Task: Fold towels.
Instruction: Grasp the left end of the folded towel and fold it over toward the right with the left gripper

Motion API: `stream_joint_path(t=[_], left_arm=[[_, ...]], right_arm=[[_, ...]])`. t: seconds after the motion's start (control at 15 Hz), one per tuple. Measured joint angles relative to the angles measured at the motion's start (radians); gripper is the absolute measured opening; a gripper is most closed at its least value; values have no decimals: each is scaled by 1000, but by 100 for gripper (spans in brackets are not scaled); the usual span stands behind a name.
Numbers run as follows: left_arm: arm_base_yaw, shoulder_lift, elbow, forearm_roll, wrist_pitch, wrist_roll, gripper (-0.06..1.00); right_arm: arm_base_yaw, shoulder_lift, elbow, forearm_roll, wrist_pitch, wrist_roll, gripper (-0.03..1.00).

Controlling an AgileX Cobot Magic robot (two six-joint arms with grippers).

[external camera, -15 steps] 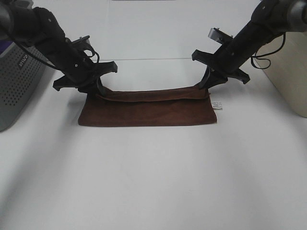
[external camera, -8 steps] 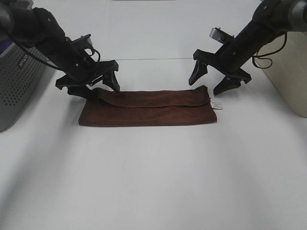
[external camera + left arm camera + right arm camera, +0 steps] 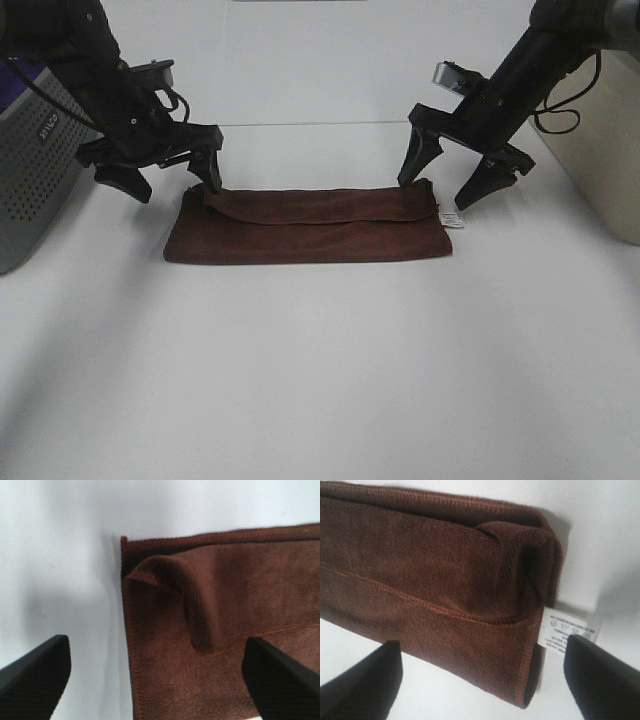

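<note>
1. Lying flat on the white table [image 3: 320, 390], the reddish-brown towel [image 3: 305, 230] forms a long folded band just toward 12 o'clock of the table's middle. Its upper layer ends in a stitched hem running lengthwise.
2. The left gripper [image 3: 176, 186] stands at the band's 10 o'clock corner, jaws spread wide with nothing clamped between them. The left wrist view shows a raised pucker [image 3: 175, 592] of cloth at that corner.
3. The right gripper [image 3: 432, 193] straddles the 2 o'clock corner, jaws likewise wide apart and holding nothing. Whether either gripper's tips touch the cloth cannot be told.
4. A white tag [image 3: 567, 630] projects from the band's 3 o'clock end, just beside a bunched fold.
5. A grey perforated bin [image 3: 35, 185] sits at the 9 o'clock edge and a beige container [image 3: 605, 160] at the 3 o'clock edge. Both are well apart from the towel.
</note>
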Motion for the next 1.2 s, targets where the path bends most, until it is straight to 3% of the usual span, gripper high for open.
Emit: stream_joint_path(t=[0.2, 0.47, 0.67, 0.87, 0.93, 1.07, 1.2], left_arm=[[2, 43, 0, -19, 15, -35, 88], [2, 75, -3, -152, 9, 3, 83], [2, 89, -4, -194, 7, 43, 60], [2, 102, -4, -181, 4, 50, 11], [2, 102, -4, -171, 3, 50, 4], [2, 97, -4, -130, 4, 42, 3], [2, 75, -4, -1, 27, -12, 3]], right_arm=[[0, 0, 0, -8, 0, 0, 82], [0, 0, 0, -17, 0, 0, 82], [0, 0, 0, -17, 0, 0, 82], [0, 0, 0, -17, 0, 0, 82], [0, 0, 0, -17, 0, 0, 82], [0, 0, 0, -18, 0, 0, 82], [0, 0, 0, -23, 0, 0, 82]])
